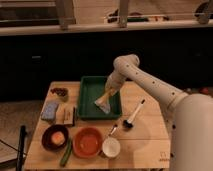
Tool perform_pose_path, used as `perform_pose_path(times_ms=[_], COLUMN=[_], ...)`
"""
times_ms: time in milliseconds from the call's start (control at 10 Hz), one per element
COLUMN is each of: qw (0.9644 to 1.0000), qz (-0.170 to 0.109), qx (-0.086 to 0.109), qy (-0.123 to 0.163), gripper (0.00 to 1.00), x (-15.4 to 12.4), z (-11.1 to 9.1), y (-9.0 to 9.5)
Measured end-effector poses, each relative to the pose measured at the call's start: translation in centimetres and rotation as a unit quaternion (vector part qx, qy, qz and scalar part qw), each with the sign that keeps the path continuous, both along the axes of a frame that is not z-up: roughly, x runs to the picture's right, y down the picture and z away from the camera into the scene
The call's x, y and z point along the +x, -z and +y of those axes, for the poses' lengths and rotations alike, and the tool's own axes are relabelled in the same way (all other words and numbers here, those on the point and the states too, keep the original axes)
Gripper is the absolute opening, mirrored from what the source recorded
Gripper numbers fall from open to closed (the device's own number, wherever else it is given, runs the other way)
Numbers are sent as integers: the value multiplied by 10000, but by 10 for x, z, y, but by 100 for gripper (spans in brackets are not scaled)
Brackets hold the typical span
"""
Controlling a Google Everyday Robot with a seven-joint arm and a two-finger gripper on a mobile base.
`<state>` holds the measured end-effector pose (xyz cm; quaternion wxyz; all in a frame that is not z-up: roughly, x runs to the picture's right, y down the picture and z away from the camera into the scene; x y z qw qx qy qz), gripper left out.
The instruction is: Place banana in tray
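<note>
The dark green tray stands at the back middle of the wooden table. My gripper reaches down from the right and hangs over the tray's front right part, well above its floor. A short pale-yellow piece, the banana, shows at the gripper, inside the tray's outline. I cannot tell whether it is held or rests on the tray. A flat whitish-grey piece sits just below it at the gripper's tip.
In front of the tray stand a round orange bowl, a white cup, a dark bowl and a dark-green cucumber. A black-headed utensil lies to the right. A blue-grey sponge and a small box lie to the left.
</note>
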<state>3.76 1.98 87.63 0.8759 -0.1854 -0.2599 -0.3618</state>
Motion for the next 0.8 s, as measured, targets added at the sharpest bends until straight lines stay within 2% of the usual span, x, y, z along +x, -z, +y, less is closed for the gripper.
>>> perform_pose_path(times_ms=[300,800], qw=[9999,9999], qz=[-123,-148], qx=[32,45], qy=[1,3], gripper=[80,80], x=[2,2], z=[-1,-2], y=[1,2])
